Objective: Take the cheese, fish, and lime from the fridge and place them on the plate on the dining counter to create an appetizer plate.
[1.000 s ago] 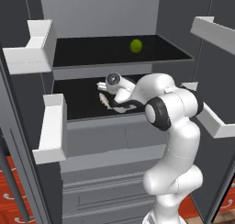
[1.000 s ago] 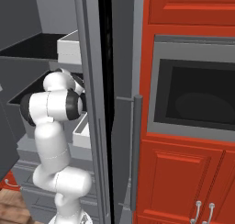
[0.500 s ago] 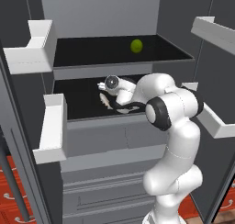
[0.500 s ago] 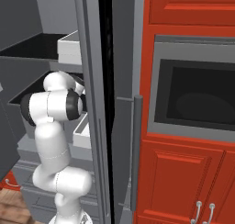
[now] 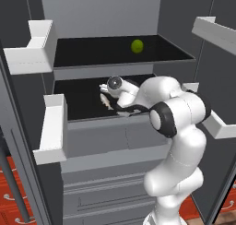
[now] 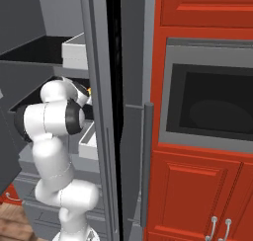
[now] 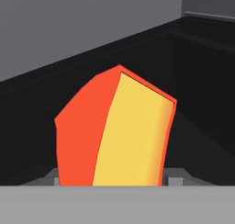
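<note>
While its double doors stand wide open, the fridge [image 5: 115,141] takes up the left base view, with white door bins [image 5: 50,127] on either side, grey drawers low down and two black shelves one above the other. From the lower right of that view the white arm [image 5: 177,141] rises and bends forward so that its hand reaches in over the lower black shelf [image 5: 78,99]. On the upper shelf, towards the back and right of centre, sits the lime [image 5: 137,46], well apart from the hand. A small pale, slender shape lies on the lower shelf just beside the hand; it may be the fish [image 5: 106,101], though it is too small to be sure. In the right base view a red cabinet wall with a built-in oven [image 6: 207,106] stands to the right of the open fridge door. Seen from the hand view, the cheese [image 7: 117,131] stands upright between the two fingertips of the gripper [image 7: 112,178], red rind to the left and yellow face to the right; the jaws are closed against its base, gripping it just above the dark shelf.
</note>
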Available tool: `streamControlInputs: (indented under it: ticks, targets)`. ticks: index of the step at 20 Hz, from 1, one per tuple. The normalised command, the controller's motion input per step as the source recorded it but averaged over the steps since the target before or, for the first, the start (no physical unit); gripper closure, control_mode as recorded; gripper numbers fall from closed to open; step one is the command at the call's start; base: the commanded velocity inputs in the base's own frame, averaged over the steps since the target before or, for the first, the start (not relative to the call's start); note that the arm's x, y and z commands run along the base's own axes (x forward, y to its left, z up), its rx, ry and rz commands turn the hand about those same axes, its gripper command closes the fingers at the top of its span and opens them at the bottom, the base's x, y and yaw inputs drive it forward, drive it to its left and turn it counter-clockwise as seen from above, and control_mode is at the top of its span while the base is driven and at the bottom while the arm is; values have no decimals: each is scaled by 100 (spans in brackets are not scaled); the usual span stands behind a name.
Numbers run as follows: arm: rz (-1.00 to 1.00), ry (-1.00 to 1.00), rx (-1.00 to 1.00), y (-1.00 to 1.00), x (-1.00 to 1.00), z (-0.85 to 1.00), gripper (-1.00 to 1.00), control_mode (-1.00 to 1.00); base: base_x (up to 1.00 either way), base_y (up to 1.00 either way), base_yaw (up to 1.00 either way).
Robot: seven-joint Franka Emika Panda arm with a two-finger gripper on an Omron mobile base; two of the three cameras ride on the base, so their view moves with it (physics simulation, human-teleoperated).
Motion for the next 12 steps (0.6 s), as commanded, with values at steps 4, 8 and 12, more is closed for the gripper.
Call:
streamControlInputs:
  ticks: [4,8,12]
  targets:
    - [0,0,0,0,-61,5,100,-100,0,0,0]
    - [-2,0,0,0,-70,22,100,-100,0,0,0]
    - [-2,0,0,1,-83,30,100,-100,0,0,0]
